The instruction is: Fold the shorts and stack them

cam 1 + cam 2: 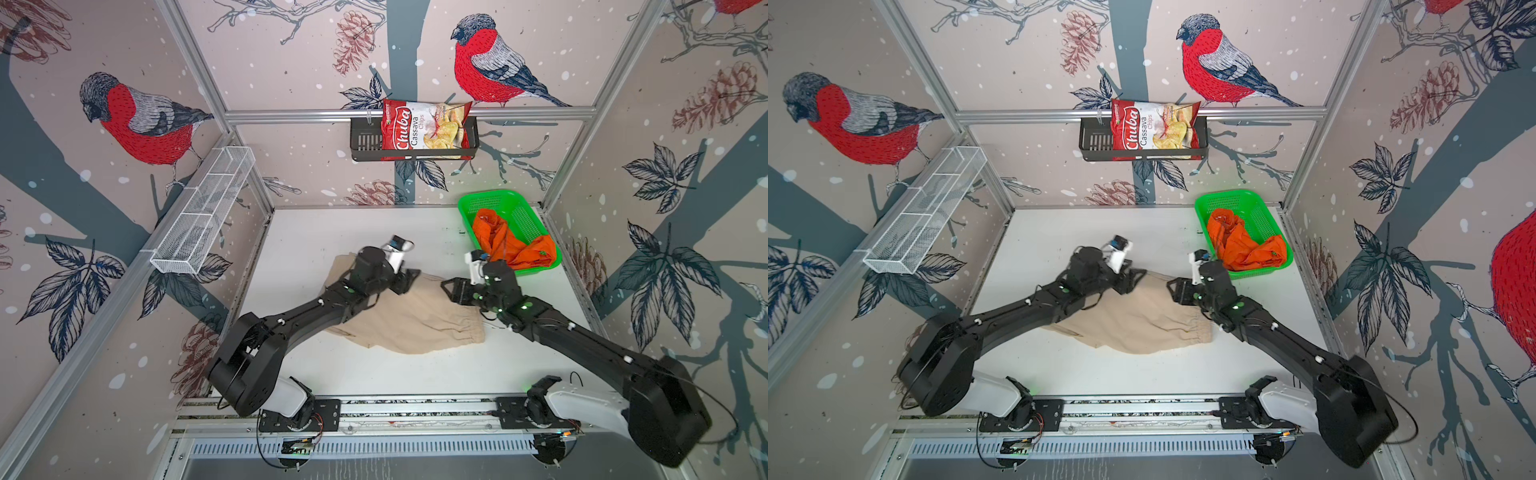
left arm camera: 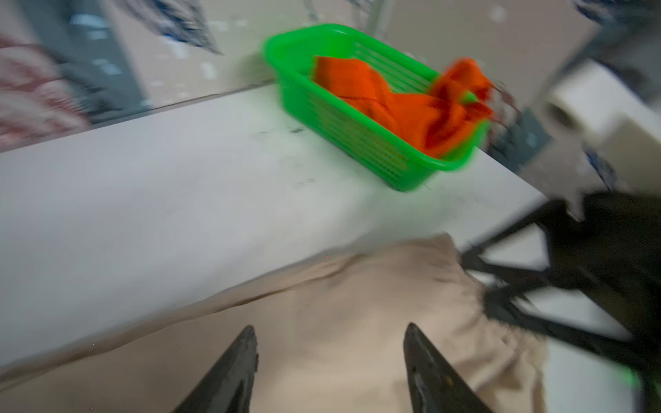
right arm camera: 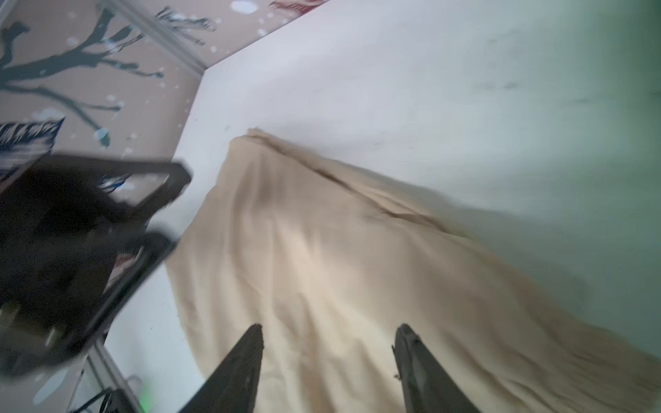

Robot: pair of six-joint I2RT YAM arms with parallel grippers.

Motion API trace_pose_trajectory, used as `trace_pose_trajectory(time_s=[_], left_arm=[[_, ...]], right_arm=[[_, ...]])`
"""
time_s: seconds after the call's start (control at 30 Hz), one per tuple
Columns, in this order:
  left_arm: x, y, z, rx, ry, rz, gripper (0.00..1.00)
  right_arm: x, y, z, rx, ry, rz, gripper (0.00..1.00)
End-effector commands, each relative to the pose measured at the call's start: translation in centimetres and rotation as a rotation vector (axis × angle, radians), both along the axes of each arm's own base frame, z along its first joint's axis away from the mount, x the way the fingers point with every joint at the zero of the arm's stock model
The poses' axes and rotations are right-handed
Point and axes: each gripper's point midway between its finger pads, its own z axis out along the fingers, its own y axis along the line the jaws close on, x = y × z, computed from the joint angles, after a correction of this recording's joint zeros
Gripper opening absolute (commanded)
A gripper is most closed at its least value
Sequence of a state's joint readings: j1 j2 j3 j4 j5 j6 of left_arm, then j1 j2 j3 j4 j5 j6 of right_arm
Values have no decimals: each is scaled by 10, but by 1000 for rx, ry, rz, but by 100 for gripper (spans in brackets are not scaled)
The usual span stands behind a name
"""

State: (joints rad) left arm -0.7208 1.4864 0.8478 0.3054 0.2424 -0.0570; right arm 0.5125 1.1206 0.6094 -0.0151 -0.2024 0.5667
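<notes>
White table bears beige shorts beneath both arms' jaws, spread apart, empty.

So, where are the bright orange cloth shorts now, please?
In both top views the bright orange cloth shorts lie crumpled in the green plastic mesh basket at the far right corner of the white table.

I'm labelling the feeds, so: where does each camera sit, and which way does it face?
Both top views: overhead, looking down on both arms, beige shorts, green basket.
Left wrist: behind the open left pincer, facing the basket; right pincer visible.
Right wrist: behind the open right pincer, facing across the shorts; left pincer visible.
Shared: both wrist views show the shorts.
</notes>
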Motion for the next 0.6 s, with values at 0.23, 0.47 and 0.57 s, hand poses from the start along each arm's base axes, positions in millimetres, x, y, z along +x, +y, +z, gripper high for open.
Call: trace_pose_trajectory(time_s=[0.23, 0.47, 0.57], left_arm=[[-113, -121, -54, 255, -233, -566, 70], [-135, -154, -92, 391, -335, -671, 73], [-131, -157, -109, 446, -361, -662, 73]], right_arm=[[-3, -113, -48, 77, 190, -228, 64], [-8, -149, -53, 188, 220, -312, 66], [-10, -149, -51, 202, 215, -316, 67]])
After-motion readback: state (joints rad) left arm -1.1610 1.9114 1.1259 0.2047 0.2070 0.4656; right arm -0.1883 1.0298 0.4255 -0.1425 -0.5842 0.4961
